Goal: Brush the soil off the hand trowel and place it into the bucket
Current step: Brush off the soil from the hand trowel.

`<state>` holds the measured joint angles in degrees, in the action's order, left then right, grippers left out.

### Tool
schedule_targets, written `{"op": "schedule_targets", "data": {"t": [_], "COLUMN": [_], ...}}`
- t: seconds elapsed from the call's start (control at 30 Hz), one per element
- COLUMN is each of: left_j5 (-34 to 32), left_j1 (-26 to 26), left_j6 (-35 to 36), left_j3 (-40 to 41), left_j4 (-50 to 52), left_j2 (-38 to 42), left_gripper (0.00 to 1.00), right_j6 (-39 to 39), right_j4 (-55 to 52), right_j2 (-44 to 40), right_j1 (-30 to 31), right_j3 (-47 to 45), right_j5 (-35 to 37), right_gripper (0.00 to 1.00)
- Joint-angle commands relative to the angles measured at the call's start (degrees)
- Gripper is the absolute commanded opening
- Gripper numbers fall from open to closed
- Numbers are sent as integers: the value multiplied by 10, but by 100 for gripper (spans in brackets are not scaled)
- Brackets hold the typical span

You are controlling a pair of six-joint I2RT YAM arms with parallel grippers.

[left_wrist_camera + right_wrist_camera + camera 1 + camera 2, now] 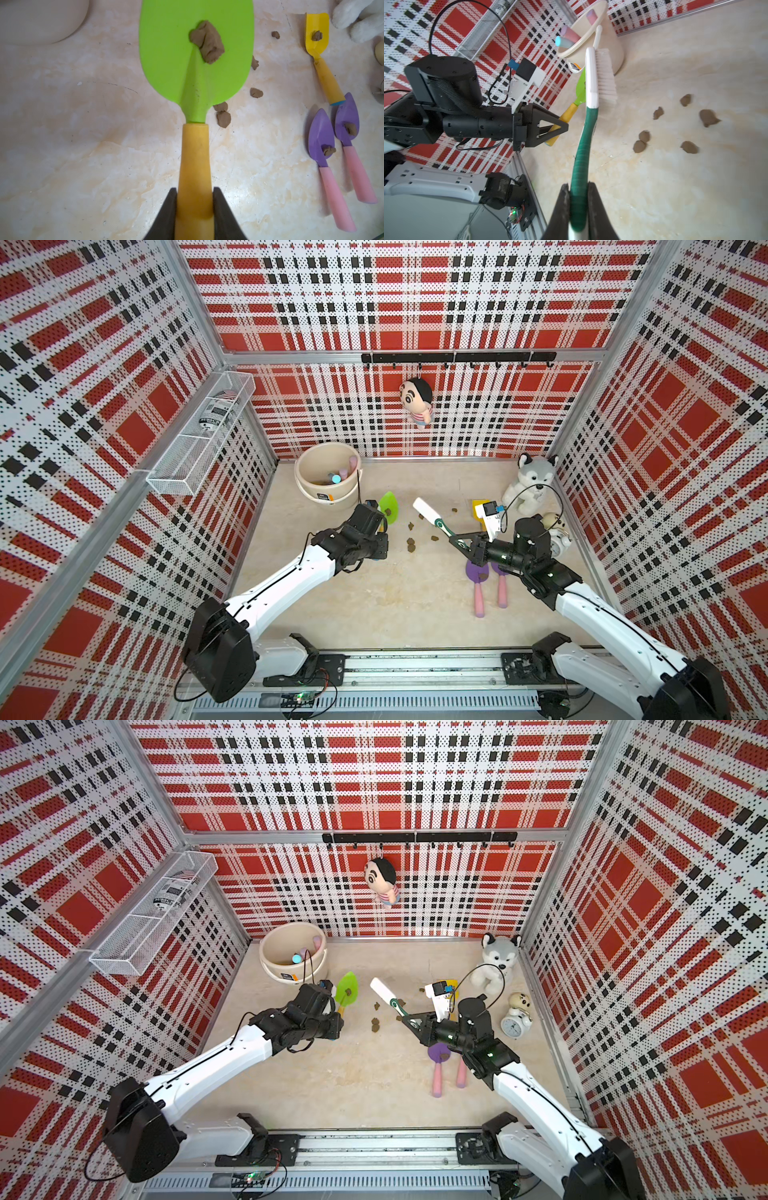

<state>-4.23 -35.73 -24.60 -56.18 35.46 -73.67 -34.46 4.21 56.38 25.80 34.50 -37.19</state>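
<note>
Left claw (195,193) pinched tight on the yellow handle of the hand trowel (195,72). Blade bright green, leaf-shaped, smooth plastic, with a ridge down its middle. One olive-brown lump of soil (207,41) sits on it, just off the ridge. Trowel held just beside the cream bucket (322,462), blade toward the back wall. Right claw (578,187) clamped on the green grip of a white-bristled scrub brush (591,83); brush head near the blade, not touching. Loose soil lumps (411,545) scattered on the table (374,605) between the arms.
</note>
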Motion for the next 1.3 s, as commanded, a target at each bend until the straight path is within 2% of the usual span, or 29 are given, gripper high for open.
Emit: {"op": "schedule_targets", "data": {"t": [0.0,0.17,0.57,0.77,1.03,1.13,1.27], "left_j5": [20,47,29,14,21,19,23], "left_j1": [1,-5,-56,-57,-58,-62,-70], "left_j6": [32,32,52,49,44,44,46], "left_j3": [-1,6,-10,-10,-4,-7,-11], "left_j4": [5,10,37,44,43,40,33], "left_j2": [10,-8,-24,-22,-26,-32,-42], "left_gripper": [0,0,0,0,0,0,0], "right_j6": [-17,2,-8,-24,-31,-22,-28], "right_j4": [64,59,17,13,6,6,58], "right_j2": [25,80,150,142,78,67,75], "right_j1": [18,63,65,44,6,6,21], "right_j3": [-2,21,42,22,-5,-3,-11], "right_j5": [-80,-82,7,48,76,60,-17], "right_gripper": [0,0,0,0,0,0,0]}}
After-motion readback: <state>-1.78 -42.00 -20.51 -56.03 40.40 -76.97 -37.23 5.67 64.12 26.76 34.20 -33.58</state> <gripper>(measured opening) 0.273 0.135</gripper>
